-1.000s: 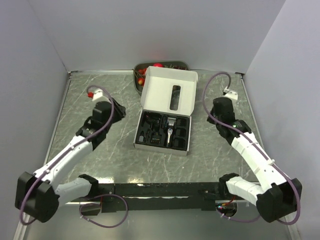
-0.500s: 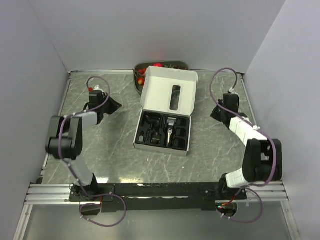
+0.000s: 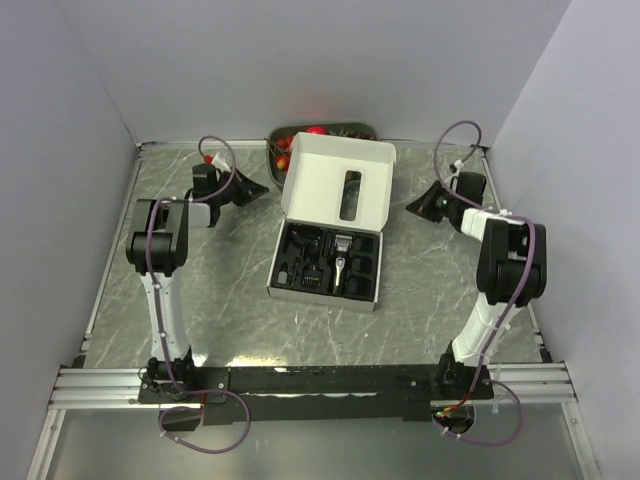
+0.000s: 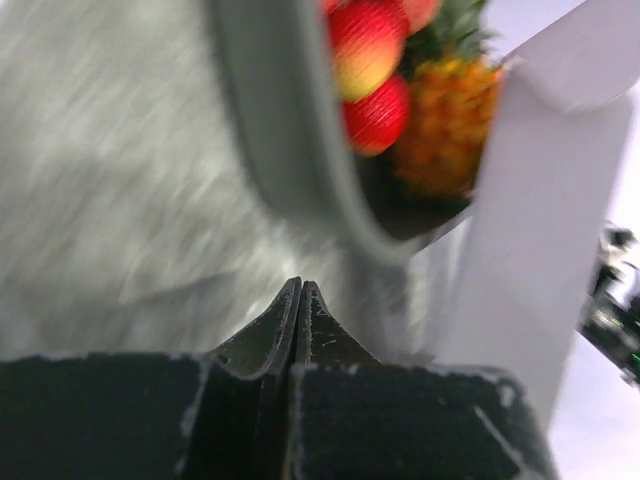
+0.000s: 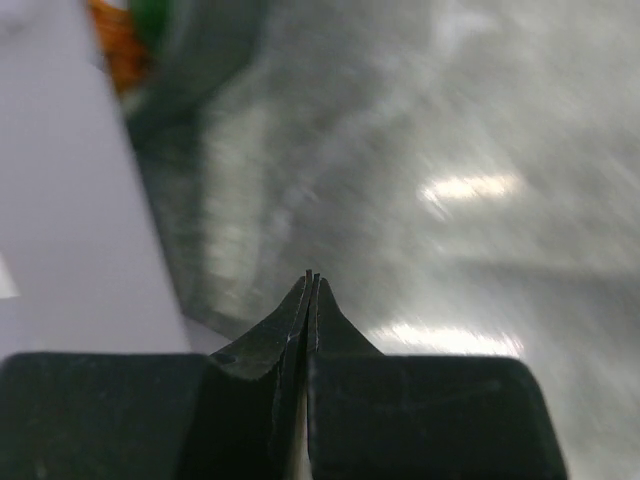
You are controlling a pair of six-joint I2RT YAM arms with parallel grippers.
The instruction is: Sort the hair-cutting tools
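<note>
Here, left end effector (image 3: 258, 187) pressed together, hovering by the grey oval fruit tray (image 4: 268, 130) at the far edge of the grey marbled worktop (image 3: 230, 290), right end effector (image 3: 415, 207) likewise together, slim black-and-silver hair clipper (image 3: 342, 262) lying inside the white cardboard box (image 3: 320, 185), mid-worktop.

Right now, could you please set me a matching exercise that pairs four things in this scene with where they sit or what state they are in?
Things:
1. slim black-and-silver hair clipper
2. grey tray of colourful fruit
3. left black claw
4. right black claw

Places or states:
A. shut, beside the right edge of the white cardboard box's raised lid
B. at the back, behind the box
C. lying inside the box's lower half
D. shut, close to the grey tray's rim

Pairs: 1-C, 2-B, 3-D, 4-A
</note>
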